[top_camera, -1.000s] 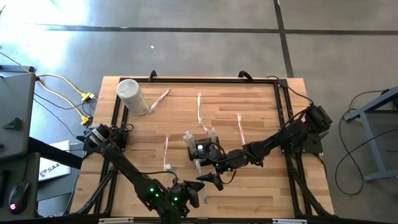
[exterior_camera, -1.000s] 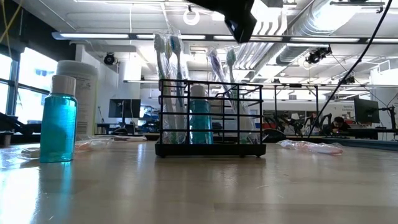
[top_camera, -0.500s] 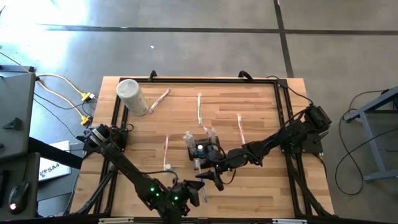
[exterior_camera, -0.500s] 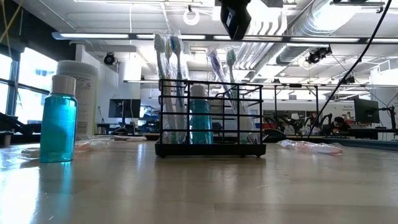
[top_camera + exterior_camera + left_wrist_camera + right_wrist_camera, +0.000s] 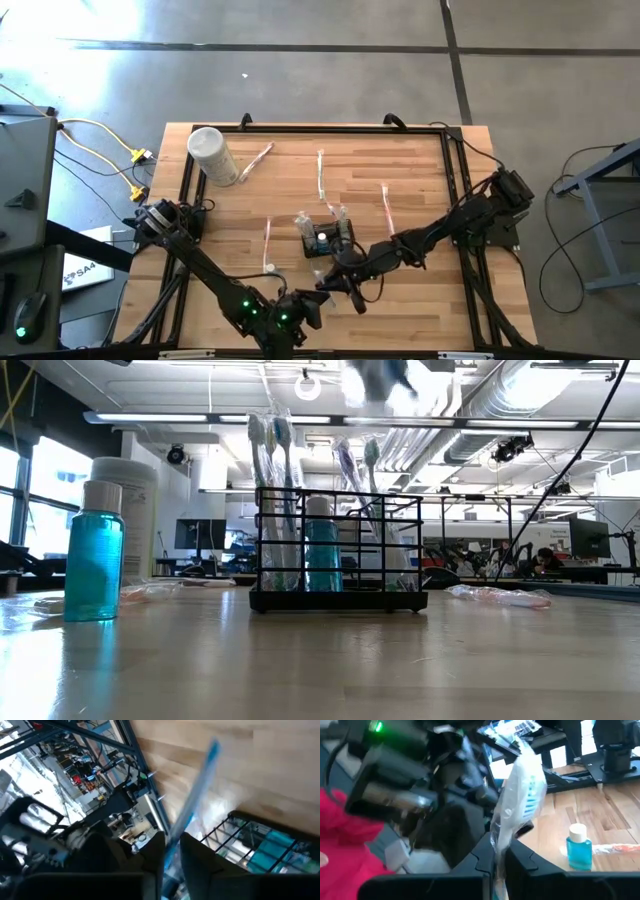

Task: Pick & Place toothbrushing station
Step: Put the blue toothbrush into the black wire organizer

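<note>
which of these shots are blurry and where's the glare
Low view: wire holder sharp, a smeared shape overhead, bright ceiling lights behind. Left wrist view: blue wrapped toothbrush streaked, table blurred. Right wrist view: left arm smeared, blue bottle clearer. High view: crisp, glare on the floor at top left.

Robotics lab — exposed ceiling ducts (image 5: 520, 405), monitors (image 5: 588, 538), concrete floor (image 5: 330, 70).

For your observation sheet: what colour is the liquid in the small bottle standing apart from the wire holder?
Blue-green, clearest in the low view: small bottle.

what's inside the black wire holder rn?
The black wire holder holds wrapped toothbrushes and a blue bottle. Its wires and those items cover anything lower down.
</note>
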Robot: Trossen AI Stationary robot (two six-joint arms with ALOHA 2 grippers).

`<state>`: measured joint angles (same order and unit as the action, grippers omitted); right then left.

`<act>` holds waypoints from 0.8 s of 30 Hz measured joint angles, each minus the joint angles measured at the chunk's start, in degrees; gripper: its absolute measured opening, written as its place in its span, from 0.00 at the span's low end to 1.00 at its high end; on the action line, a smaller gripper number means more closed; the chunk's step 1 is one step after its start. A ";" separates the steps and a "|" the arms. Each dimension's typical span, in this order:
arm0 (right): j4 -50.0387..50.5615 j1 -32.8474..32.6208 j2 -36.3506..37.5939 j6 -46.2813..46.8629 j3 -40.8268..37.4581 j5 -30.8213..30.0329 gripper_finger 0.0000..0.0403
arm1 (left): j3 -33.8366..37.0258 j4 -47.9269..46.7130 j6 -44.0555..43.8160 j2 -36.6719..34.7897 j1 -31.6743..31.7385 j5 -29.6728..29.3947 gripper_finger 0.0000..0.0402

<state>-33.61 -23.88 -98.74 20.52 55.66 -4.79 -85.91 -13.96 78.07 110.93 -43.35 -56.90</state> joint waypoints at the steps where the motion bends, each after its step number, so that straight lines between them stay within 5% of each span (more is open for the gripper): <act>1: 0.29 -0.20 0.00 -0.61 -0.02 -0.28 0.03 | 0.00 0.42 -1.09 0.00 -0.10 1.10 0.16; 13: 0.62 -1.19 -0.15 -2.44 -0.20 -5.27 0.03 | -0.11 0.80 -5.25 -0.17 -1.21 -1.96 0.46; 19: 5.01 -3.87 2.50 -5.00 -0.20 -12.17 0.02 | -0.09 0.00 -9.91 -2.54 -2.48 -2.57 0.50; 24: 10.08 -8.67 8.12 -9.63 -0.15 -22.87 0.02 | -0.09 -5.66 -23.27 -5.95 -2.64 -0.92 0.50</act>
<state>-23.53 -32.55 -90.62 10.89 55.51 -27.65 -86.00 -19.62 54.80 104.98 -45.99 -57.82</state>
